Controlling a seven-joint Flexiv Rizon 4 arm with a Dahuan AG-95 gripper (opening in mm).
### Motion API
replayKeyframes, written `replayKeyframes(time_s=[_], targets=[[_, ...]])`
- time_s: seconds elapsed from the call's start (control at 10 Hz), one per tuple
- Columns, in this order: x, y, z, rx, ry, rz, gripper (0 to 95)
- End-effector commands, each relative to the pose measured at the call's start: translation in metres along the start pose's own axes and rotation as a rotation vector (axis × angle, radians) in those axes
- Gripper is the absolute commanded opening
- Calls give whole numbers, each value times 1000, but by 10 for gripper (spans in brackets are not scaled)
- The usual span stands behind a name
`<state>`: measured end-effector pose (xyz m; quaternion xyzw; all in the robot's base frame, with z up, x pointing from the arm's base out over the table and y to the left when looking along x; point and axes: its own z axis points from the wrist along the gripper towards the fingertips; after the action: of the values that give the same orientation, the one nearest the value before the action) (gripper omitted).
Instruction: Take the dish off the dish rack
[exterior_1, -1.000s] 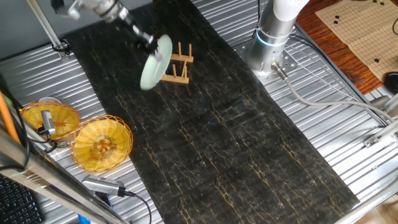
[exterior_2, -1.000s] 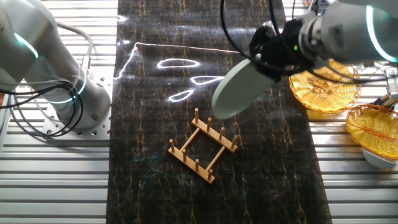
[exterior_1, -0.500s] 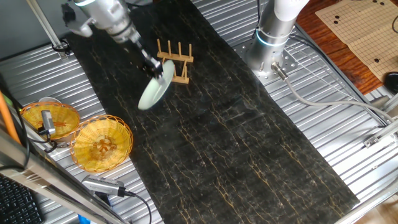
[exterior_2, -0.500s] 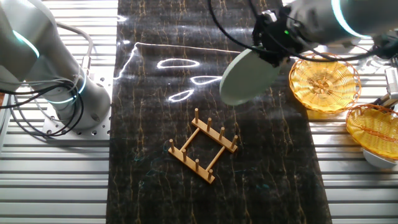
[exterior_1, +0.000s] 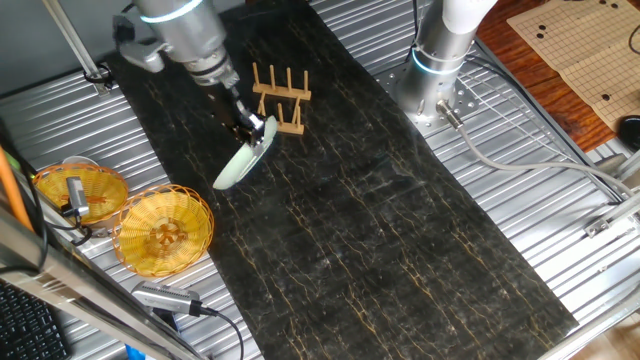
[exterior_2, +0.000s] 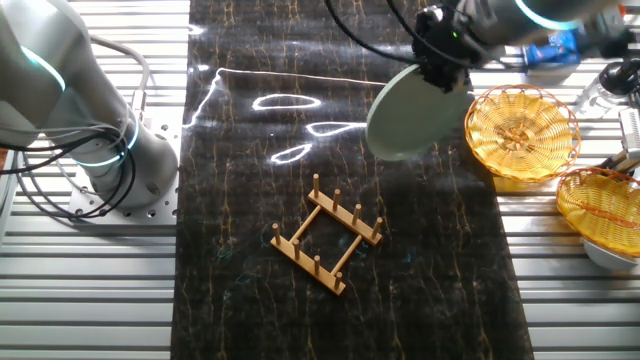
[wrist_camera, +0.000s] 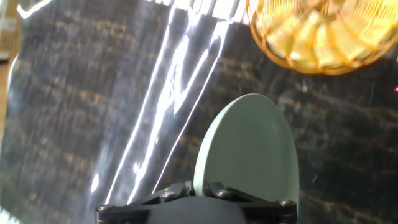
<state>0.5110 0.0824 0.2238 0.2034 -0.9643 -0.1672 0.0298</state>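
The pale mint-green dish (exterior_1: 243, 163) hangs tilted from my gripper (exterior_1: 249, 128), low over the black mat and clear of the rack. In the other fixed view the dish (exterior_2: 408, 112) sits up and right of the rack. The hand view shows the dish's broad face between my fingers, which are shut on its rim. The light-wood dish rack (exterior_1: 279, 97) stands empty on the mat, just behind and right of the dish; it also shows in the other fixed view (exterior_2: 326, 247).
Two yellow wire baskets (exterior_1: 163, 230) (exterior_1: 82, 192) sit at the mat's left edge; one (wrist_camera: 320, 32) lies just beyond the dish in the hand view. The robot base (exterior_1: 435, 60) stands at the far right. Cables and a tool (exterior_1: 170, 300) lie near the front left.
My gripper has carried the dish away from the rack, lowering it toward the mat and the baskets. The dish has tilted steeper. The rack has not moved.
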Motion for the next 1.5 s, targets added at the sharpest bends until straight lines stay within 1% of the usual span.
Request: replayKeyframes(time_s=[0.1,0.3,0.4,0.5,0.6,0.7,0.8,0.9,1.0,1.1,1.3,1.4,1.5], targets=[[-4,0,0,29,-15,-9,0],[-7,-3,5,39,-31,-39,0],[-11,-7,11,53,-40,-63,0],[-13,-8,13,66,-39,-81,0],[-18,-10,16,120,-17,-145,0],[-19,-11,16,131,-12,-157,0],[-26,-12,19,181,8,-201,0],[-26,-12,19,181,8,-201,0],[-32,-16,23,210,14,-219,0],[-34,-17,25,217,8,-222,0],[-39,-20,29,257,12,-250,0],[-41,-21,30,259,11,-252,0],[-44,-22,32,280,21,-272,0]])
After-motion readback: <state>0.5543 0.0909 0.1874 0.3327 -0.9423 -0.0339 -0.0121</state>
